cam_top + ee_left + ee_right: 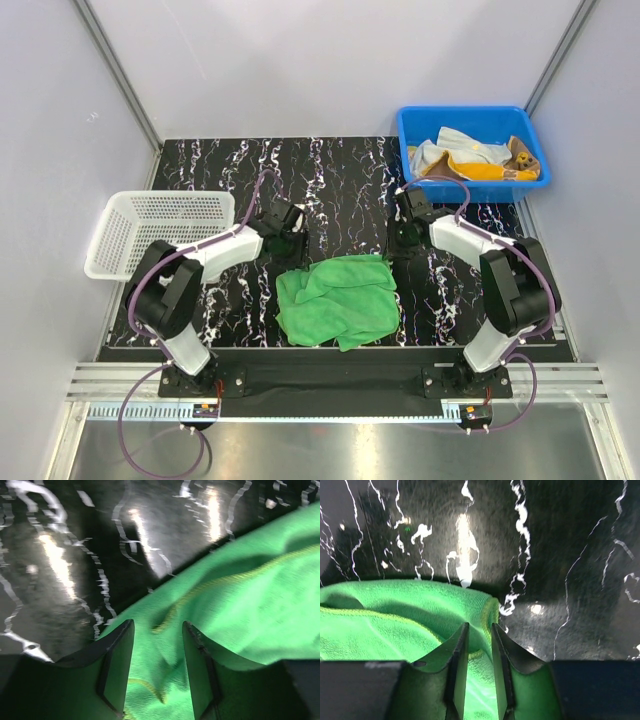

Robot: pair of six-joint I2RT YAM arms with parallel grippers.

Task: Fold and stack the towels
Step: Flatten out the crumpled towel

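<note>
A plain green towel (338, 300) lies crumpled on the black marbled table, partly folded over itself. My left gripper (291, 246) is at its far left corner. In the left wrist view the left gripper (158, 625) stands open, and the green towel (240, 605) with its yellow hem lies between and under the fingers. My right gripper (401, 246) is at the far right corner. There the right gripper (480, 626) has its jaws close together on a bunched fold of the green towel (395, 615) near its hem. Other towels (470, 158) lie heaped in a bin.
The blue bin (470, 112) stands at the back right, holding a white cloth, a patterned one and an orange-yellow one. A white mesh basket (112, 225) sits at the left edge. Grey walls enclose the table.
</note>
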